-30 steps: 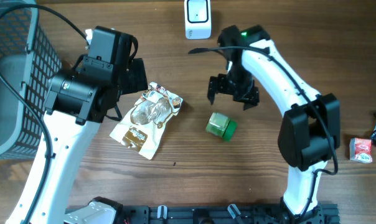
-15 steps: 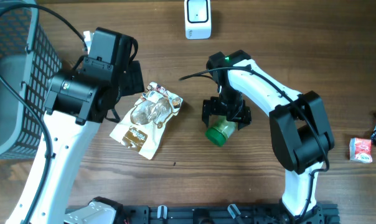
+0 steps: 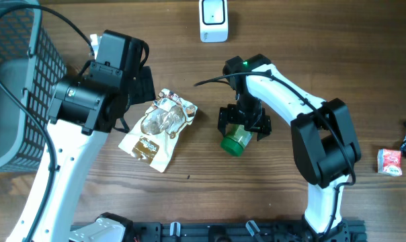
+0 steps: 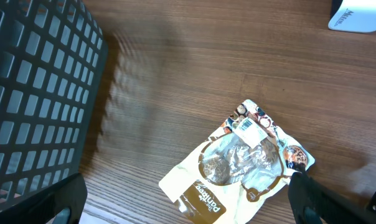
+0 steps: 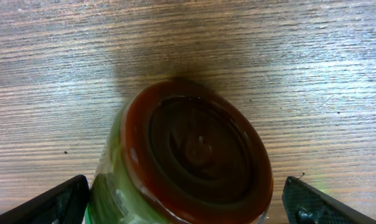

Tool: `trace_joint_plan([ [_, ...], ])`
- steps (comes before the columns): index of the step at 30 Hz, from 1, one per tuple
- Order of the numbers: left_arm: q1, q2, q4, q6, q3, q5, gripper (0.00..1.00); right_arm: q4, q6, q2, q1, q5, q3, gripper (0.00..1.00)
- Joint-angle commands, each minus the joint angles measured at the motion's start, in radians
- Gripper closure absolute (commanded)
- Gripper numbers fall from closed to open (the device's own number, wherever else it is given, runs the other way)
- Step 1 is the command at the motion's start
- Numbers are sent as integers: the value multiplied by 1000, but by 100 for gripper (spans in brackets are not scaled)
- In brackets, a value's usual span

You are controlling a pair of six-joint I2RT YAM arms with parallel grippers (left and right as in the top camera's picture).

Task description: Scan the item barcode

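One green jar [image 3: 235, 140] lies on the counter [image 3: 189, 195], straddled by the wide-open right claw [image 3: 243, 125]. Left of the jar, one snack pouch [image 3: 159, 128] is overhung by the open, empty left claw [image 4: 188, 202].

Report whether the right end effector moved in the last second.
Yes: the right end effector moved farther from the white scanner, down over the green jar.
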Motion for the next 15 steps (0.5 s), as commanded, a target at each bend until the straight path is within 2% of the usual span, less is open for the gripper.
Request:
trace_joint_plan([
  [1,7,5,-1,11,-2,-25,0,-2,-79,-4,-2,80,65,0],
  [5,7,5,-1,11,-2,-25,0,-8,-177,-4,-2,145,131,0],
  [7,7,5,-1,11,-2,-25,0,-27,-117,-4,-2,197,156,0],
  [9,7,5,-1,11,-2,-25,0,-71,0,-4,-2,244,177,0],
  [11,7,5,0,11,-2,-25,0,-80,12,-9,-2,235,191,9],
  [12,7,5,0,11,-2,-25,0,-86,13,-13,-2,226,207,18],
  [13,7,5,0,11,-2,-25,0,-111,43,-20,-3,220,254,36],
  [14,7,5,0,11,-2,-25,0,-132,63,-23,-5,221,286,49],
  [15,7,5,0,11,-2,-25,0,-154,84,-27,-9,222,319,57],
])
